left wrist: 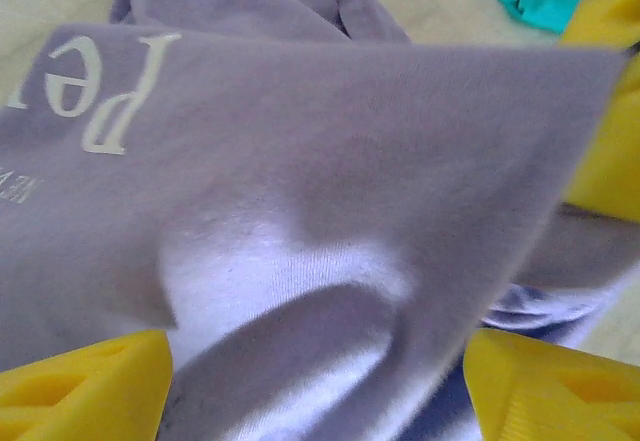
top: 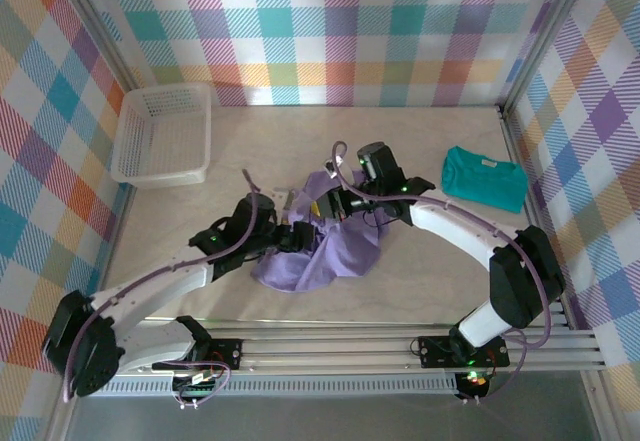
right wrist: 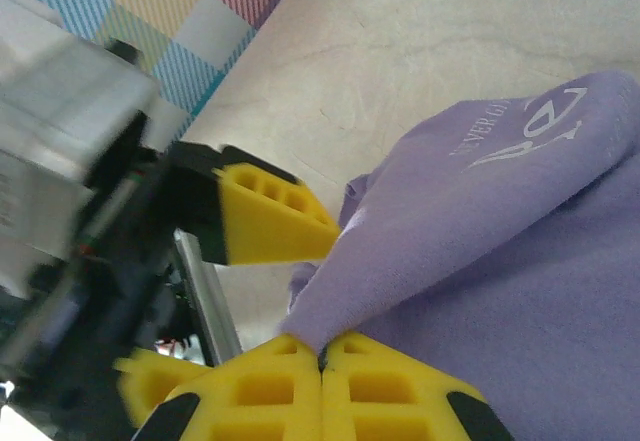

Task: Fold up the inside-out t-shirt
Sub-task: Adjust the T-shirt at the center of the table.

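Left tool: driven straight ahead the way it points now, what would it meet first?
The lavender t-shirt: its fabric hangs across the open left tool, probably almost touching, though depth is unclear.

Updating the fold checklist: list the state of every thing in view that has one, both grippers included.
lavender t-shirt: crumpled in a heap, not folded, one edge pinched.
teal t-shirt: folded, lying flat, untouched.
white basket: upright, empty.
left gripper: open, lavender cloth draped between its fingers.
right gripper: shut on the lavender t-shirt.
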Available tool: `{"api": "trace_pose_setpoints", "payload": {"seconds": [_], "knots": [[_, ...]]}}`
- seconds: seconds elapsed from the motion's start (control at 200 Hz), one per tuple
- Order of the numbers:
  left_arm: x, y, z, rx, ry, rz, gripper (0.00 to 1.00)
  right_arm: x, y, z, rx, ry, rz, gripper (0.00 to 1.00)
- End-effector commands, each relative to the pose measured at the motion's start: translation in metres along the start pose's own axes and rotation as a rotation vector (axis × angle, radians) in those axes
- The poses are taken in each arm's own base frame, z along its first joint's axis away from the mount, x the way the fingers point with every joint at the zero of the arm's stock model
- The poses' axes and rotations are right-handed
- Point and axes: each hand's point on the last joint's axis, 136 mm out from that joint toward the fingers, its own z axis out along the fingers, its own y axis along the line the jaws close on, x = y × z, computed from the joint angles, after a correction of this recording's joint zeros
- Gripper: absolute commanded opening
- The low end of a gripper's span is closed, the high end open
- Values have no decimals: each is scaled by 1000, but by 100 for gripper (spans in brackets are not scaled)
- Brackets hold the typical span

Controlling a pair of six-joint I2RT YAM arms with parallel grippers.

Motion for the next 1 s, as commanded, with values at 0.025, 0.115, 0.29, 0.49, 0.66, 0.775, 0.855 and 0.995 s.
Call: {"api": "trace_pose_setpoints", "payload": {"seconds": [0.025,0.115,0.29,0.49,0.66,0.775,0.855,0.995], "knots": [[-27,-6,14,-17,-64,68,60,-15,20,-13,-102,-35,5,0],[-35,-18,19,32,-59,70,21,-12,5,-23,-34,-36,38,5],[-35,-56,-1,279,28,6,0,3,-69,-52,455,6,63,27],[-25,-41,-13,239,126,-129,0,39,-38,-50,415,15,-195,53],[-25,-39,-18,241,126,-145,0,62,-27,-25,423,41,-312,75],[-28,-42,-22,257,120,-143,0,58,-42,-6,475,27,-314,76],[-28,-43,-24,265,120,-144,0,49,-52,8,494,16,-321,76],[-27,-28,-26,197,111,-158,0,38,-51,10,468,-17,-333,44]]}}
